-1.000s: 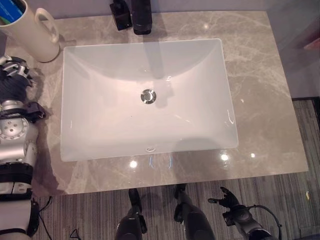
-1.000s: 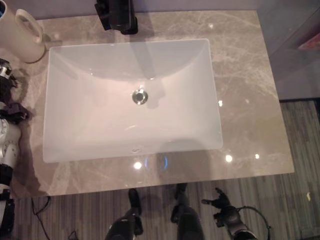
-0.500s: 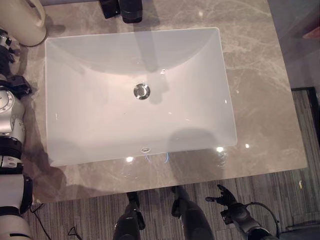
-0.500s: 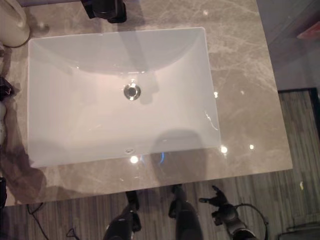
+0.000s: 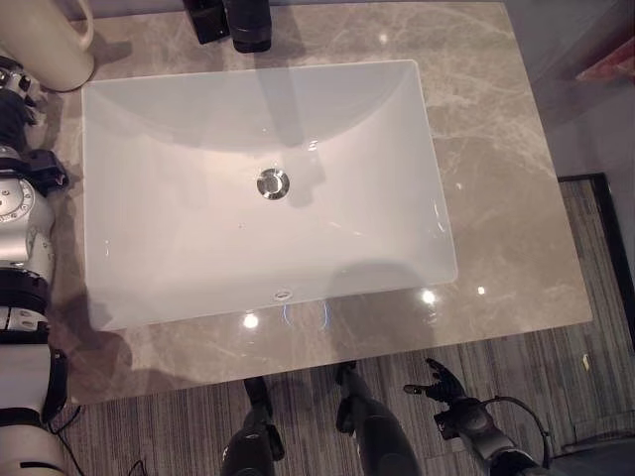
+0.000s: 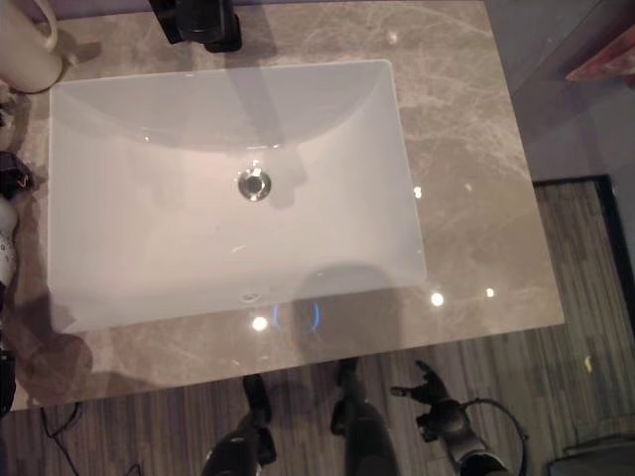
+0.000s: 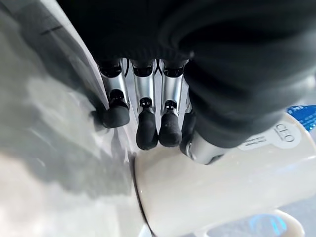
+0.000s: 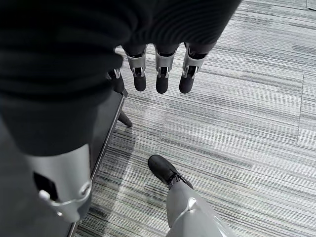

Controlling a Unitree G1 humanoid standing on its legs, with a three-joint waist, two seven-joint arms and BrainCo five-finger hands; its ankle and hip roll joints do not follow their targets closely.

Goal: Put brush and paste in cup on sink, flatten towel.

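A cream cup with a handle stands on the grey marble counter at the far left corner, beside the white sink basin. A blue thing shows at the cup's mouth. My left hand rests just in front of the cup with curled, nearly closed fingers close to its side and nothing in them. Low over the striped floor, in front of the counter's right part, my right hand hangs open, its fingers straight and empty.
A black tap stands behind the basin, and the drain sits in its middle. A pinkish thing lies beyond the counter's right end. A dark cabinet side is next to my right hand.
The camera has moved, so the counter and cup sit further toward the picture's upper left. My right hand keeps its place and stays open; my left hand has shifted a little and stays nearly closed.
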